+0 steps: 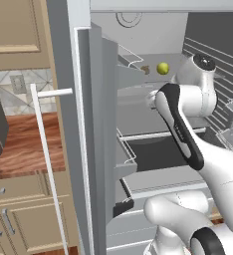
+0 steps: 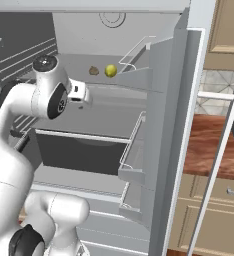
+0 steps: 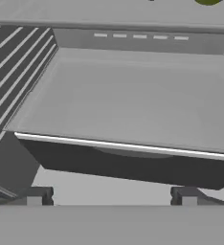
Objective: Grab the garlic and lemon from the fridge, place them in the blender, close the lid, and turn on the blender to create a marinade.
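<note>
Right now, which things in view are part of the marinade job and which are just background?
Job: small round yellow-green lemon; small lumpy tan garlic bulb; tall light-grey open fridge; open hand.
Background: tan wooden cabinets; reddish wood counter.

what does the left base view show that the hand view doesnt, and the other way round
Left base view alone: the garlic beside the whole lemon on an upper shelf of the fridge, the open fridge door with its bins, the white arm reaching in, and the wooden counter with cabinets.
Hand view alone: the two dark fingers standing wide apart, nothing between them, and the shelf's front edge close up.
Both: the fridge's grey interior, the bare middle shelf, and the lemon, just a sliver in the hand view.
</note>
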Tool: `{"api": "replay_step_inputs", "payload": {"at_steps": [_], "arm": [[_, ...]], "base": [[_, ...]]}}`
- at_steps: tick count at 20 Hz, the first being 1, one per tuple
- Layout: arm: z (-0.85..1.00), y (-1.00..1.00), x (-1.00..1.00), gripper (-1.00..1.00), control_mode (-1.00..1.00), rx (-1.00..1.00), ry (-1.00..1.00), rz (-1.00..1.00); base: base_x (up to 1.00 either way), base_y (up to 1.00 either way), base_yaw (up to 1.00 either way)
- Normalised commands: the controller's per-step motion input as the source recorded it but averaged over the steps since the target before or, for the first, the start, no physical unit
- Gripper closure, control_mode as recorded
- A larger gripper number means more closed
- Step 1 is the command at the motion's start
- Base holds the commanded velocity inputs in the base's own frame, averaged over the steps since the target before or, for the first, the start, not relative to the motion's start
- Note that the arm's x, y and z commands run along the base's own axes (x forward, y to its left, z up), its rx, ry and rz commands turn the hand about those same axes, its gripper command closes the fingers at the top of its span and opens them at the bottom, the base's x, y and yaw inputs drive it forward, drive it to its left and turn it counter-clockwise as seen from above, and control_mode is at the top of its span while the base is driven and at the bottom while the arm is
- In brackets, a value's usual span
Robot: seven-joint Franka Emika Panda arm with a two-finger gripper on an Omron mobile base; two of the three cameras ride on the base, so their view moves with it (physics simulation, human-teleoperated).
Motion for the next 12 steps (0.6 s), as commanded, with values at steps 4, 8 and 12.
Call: {"api": "replay_step_inputs", "payload": {"at_steps": [4, 8, 12], "arm": [[0.52, -0.07, 0.05, -1.0, -1.0, 0.0, -0.09, -0.03], [0.67, -0.08, 0.24, -1.0, -1.0, 0.03, 0.0, -0.04], [0.51, -0.03, 0.42, -1.0, -1.0, 0.07, 0.0, -0.07]], "base": [[0.0, 0.0, 0.0], [0.0, 0.0, 0.0], [0.0, 0.0, 0.0]]}}
